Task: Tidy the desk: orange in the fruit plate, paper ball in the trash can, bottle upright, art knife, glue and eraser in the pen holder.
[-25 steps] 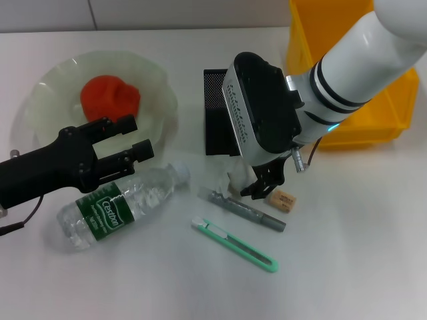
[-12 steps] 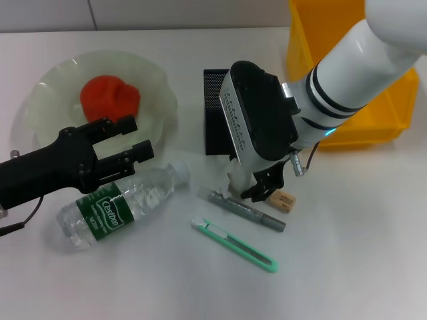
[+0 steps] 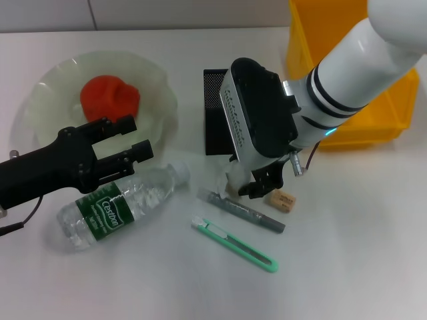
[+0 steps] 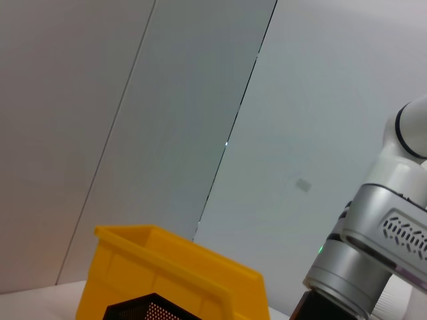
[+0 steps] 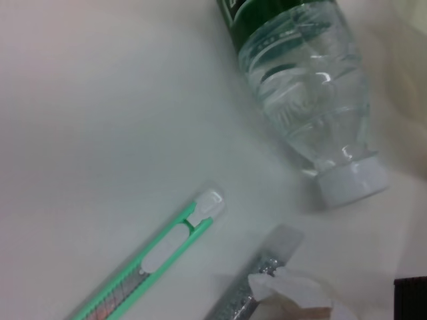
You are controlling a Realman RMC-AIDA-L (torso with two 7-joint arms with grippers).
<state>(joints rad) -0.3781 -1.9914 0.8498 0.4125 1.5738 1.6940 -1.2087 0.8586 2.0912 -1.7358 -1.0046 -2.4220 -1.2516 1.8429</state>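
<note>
One item was already sorted: the orange (image 3: 110, 97) sat in the fruit plate (image 3: 157, 80) at upper left of the head view. The remaining items lay on the bench (image 3: 347, 253).

Right end effector (image 3: 248, 185) was low at frame centre, just in front of the black mesh pen holder (image 3: 215, 110). A white crumpled paper ball (image 3: 225, 179) showed at its fingertips, and the right wrist view showed the same paper (image 5: 290, 290) close to the camera; the fingers were closing on it. Judged step: grasping the paper ball for the trash can, taken to be the yellow bin (image 3: 393, 100) at upper right.

Glue stick (image 3: 241, 211) lay touching or just under the paper. Eraser (image 3: 283, 199) was just right of the fingertips. Green art knife (image 3: 235, 244) lay below centre. Bottle (image 3: 120, 205) lay on its side at lower left, cap toward the paper.

Left end effector (image 3: 123, 141) hovered over the plate's near edge, fingers spread, holding nothing.

Advice: raise straight up before travelling, so the paper clears the glue stick without dragging it. Keep a firm pinch, as crumpled paper would give and slip. Clear the bin wall fully before release.
</note>
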